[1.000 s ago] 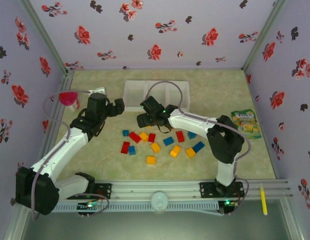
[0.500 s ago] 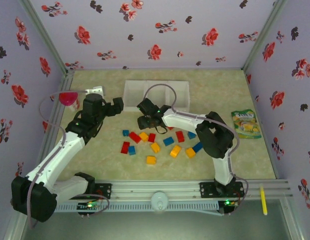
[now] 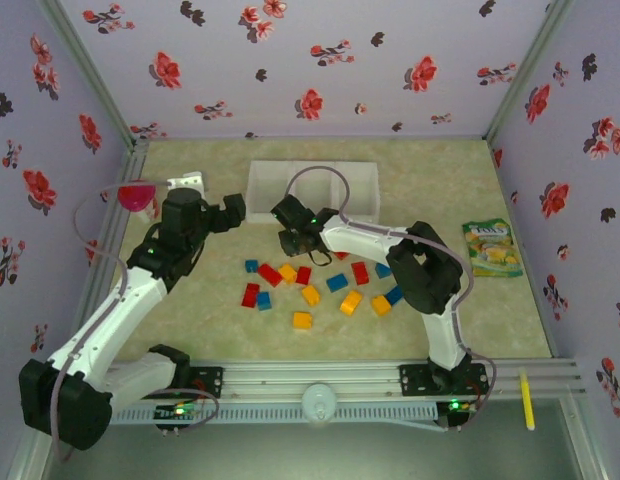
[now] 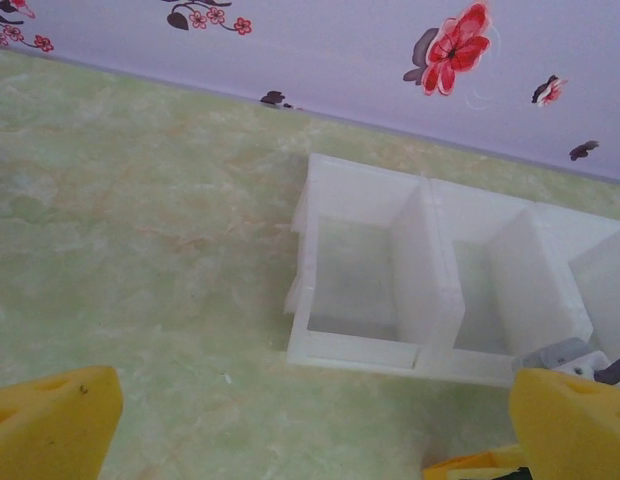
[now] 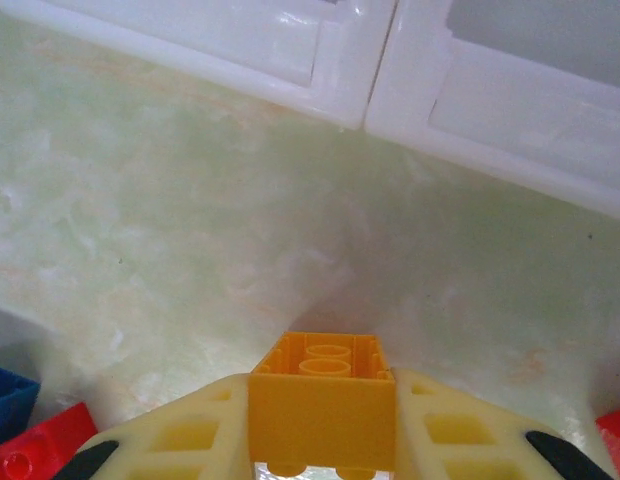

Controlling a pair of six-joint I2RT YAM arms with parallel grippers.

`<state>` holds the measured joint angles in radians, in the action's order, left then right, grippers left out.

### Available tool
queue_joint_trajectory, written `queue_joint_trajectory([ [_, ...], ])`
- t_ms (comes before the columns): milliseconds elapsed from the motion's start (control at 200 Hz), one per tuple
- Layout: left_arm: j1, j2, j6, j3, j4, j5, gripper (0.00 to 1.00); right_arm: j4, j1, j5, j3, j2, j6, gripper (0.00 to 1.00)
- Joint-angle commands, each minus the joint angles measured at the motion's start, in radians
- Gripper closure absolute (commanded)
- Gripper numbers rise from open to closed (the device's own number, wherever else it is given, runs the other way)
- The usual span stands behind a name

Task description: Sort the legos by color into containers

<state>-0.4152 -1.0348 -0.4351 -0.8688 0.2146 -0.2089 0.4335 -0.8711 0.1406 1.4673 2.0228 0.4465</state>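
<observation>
Yellow plastic, hard, light and I think slippery, the brick [image 5: 322, 405] is pinched on its flat sides by the closed right end effector [image 5: 323, 435] near the white tray [image 5: 510, 110]; the left end effector [image 4: 310, 425] stands open, empty.

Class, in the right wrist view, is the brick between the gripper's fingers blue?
No, the brick clamped in the right gripper is yellow.
</observation>
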Motion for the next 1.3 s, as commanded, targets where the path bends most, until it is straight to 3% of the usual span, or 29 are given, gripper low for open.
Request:
queue_joint_trajectory([
  [0,-0.008,0.023,0.021,-0.023,0.036,-0.001,0.00,0.040,0.010,0.036,0.023,-0.023,-0.019,0.75],
  [470,-0.014,0.007,-0.002,-0.045,0.080,0.000,0.00,0.182,0.213,0.111,0.046,-0.276,-0.154,0.77],
  [795,-0.025,-0.045,-0.133,-0.014,0.117,-0.012,0.00,0.179,0.396,0.054,0.145,-0.188,-0.217,0.73],
  [890,-0.028,-0.055,-0.165,-0.007,0.137,-0.015,0.00,0.182,0.425,0.027,0.208,-0.114,-0.232,0.67],
  [1085,-0.048,-0.088,-0.181,-0.050,0.251,-0.017,0.00,0.206,0.443,-0.003,0.296,-0.035,-0.238,0.42],
  [1290,-0.069,-0.093,-0.211,-0.043,0.341,-0.018,0.01,0.168,0.441,0.005,0.206,-0.122,-0.212,0.36],
])
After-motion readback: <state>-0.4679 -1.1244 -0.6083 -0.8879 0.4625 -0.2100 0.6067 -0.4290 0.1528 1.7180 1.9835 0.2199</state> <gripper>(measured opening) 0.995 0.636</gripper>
